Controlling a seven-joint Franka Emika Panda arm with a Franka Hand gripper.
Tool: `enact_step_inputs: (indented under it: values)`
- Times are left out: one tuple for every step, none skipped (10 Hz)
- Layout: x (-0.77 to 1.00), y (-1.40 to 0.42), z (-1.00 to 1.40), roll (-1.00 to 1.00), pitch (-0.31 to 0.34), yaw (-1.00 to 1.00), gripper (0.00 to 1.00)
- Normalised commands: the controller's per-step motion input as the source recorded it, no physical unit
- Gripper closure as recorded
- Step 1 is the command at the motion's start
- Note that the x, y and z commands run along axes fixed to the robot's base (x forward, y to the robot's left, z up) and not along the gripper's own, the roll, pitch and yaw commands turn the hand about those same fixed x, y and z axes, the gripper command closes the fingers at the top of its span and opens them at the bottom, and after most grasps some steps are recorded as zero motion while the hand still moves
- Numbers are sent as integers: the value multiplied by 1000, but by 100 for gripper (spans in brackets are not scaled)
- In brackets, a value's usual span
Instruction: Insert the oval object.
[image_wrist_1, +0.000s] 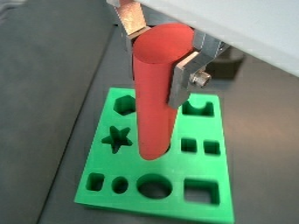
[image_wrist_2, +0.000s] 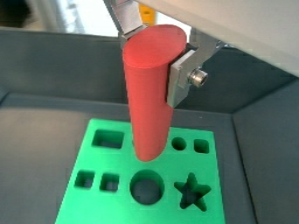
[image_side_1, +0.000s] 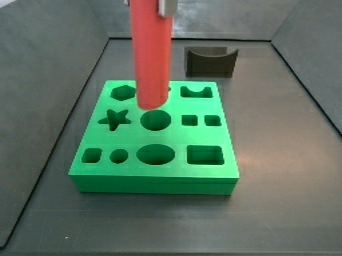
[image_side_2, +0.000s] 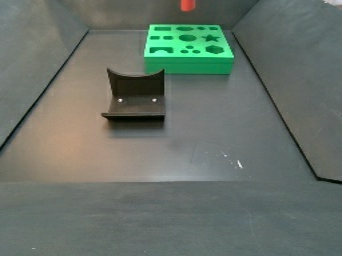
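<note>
- The gripper (image_wrist_1: 158, 54) is clenched on the peg (image_wrist_1: 156, 92); in both wrist views its silver fingers (image_wrist_2: 184, 77) press the peg's upper part from two opposite sides.
- The peg is long, smooth and red-orange, with a rounded top showing just past the fingers; it hangs upright from the jaws, most of its length below them.
- Under the jaws lies the green block (image_wrist_1: 208, 194), with cut-outs of several shapes in its top face.
- In a side view the peg's (image_side_1: 147, 55) lower end is over the block's (image_side_1: 160, 175) middle rows, close to a round hole (image_side_1: 156, 120); whether it touches the block's top cannot be told.
- An oval hole (image_side_1: 158, 154) lies in the row nearest that camera, a star hole (image_side_1: 115, 120) beside the round one.
- In a wrist view the peg's (image_wrist_2: 149, 87) tip sits just above the round hole, with the star hole (image_wrist_2: 191, 192) next to it.
- The fixture (image_side_2: 134, 97) stands on the dark floor (image_side_2: 187, 150), well apart from the block (image_side_2: 189, 60) and from the jaws.
- In that side view only a red tip (image_side_2: 187, 6) at the frame's top edge shows of the peg; the fingers are out of frame there.
</note>
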Motion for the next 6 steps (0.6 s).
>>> enact_step_inputs:
  values:
    - [3, -266, -189, 1, 0, -949, 100]
    - [3, -263, -191, 3, 0, -949, 100]
    - [23, -246, -240, 21, 0, -934, 100]
    - [37, -231, -274, 36, 0, -926, 100]
    - [43, -231, -274, 36, 0, -923, 100]
    - [37, -226, -280, 39, 0, -926, 100]
